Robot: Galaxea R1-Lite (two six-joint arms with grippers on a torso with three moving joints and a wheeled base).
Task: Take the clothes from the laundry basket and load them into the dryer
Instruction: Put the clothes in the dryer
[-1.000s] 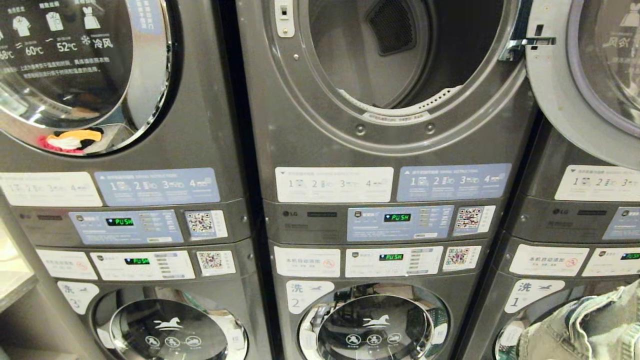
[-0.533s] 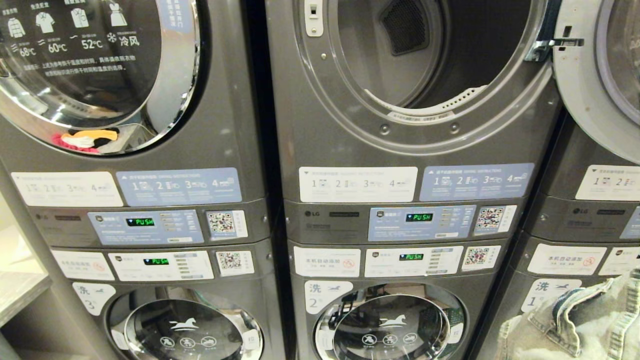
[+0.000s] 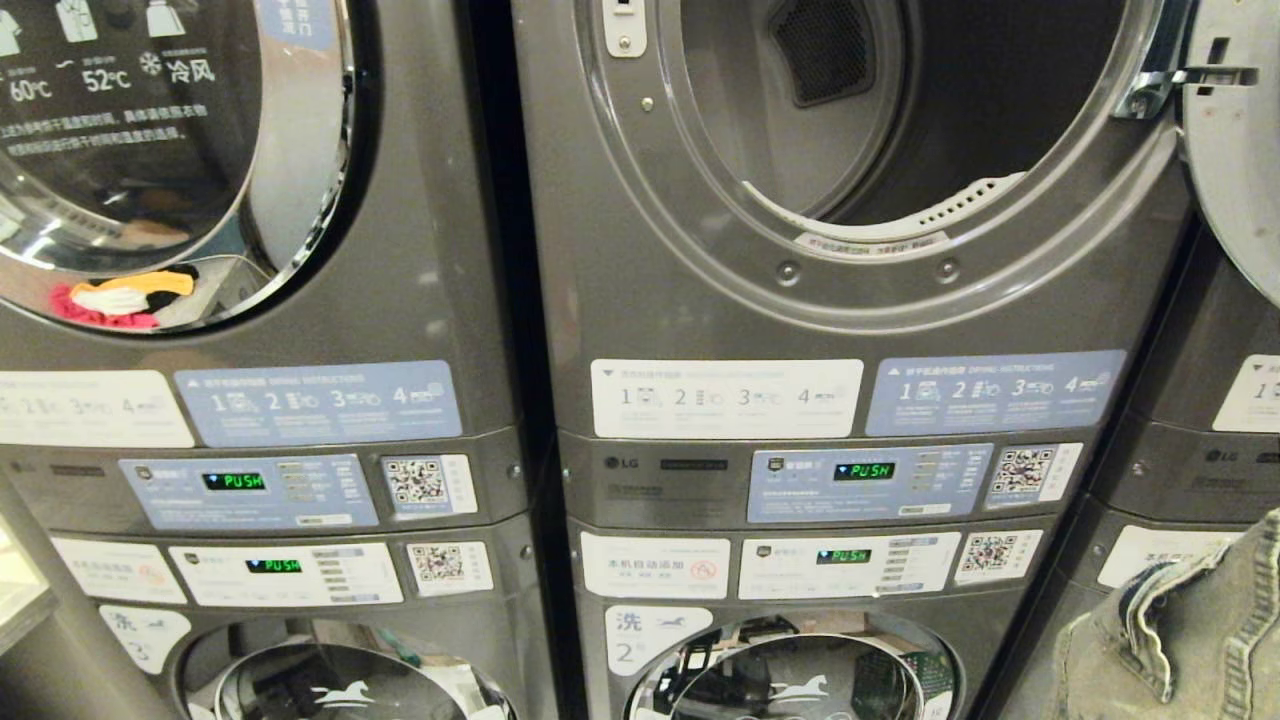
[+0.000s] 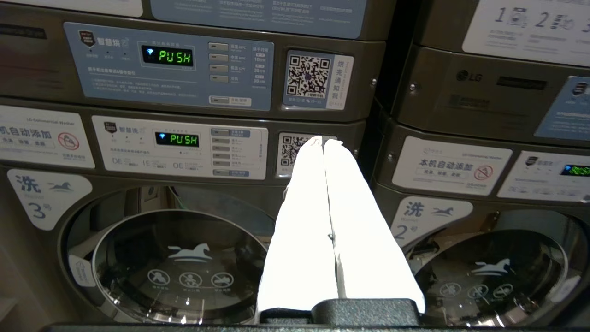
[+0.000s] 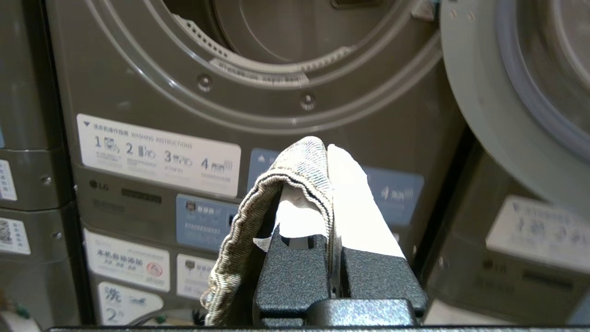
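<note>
On the far left a closed round door (image 3: 150, 150) shows bright clothes mirrored in its chrome rim. The left pincer (image 4: 324, 143) hangs low before the control panels (image 4: 168, 67), its white fingers pressed together on nothing. The middle dryer (image 3: 900, 120) gapes open, its drum dark and roomy, rim unobstructed. The swung-out door (image 3: 1235, 140) crowds the mouth's right edge. Below it, at lower right, the right pincer (image 5: 328, 152) is clamped on a fold of denim garment (image 3: 1180, 640), beneath the opening.
</note>
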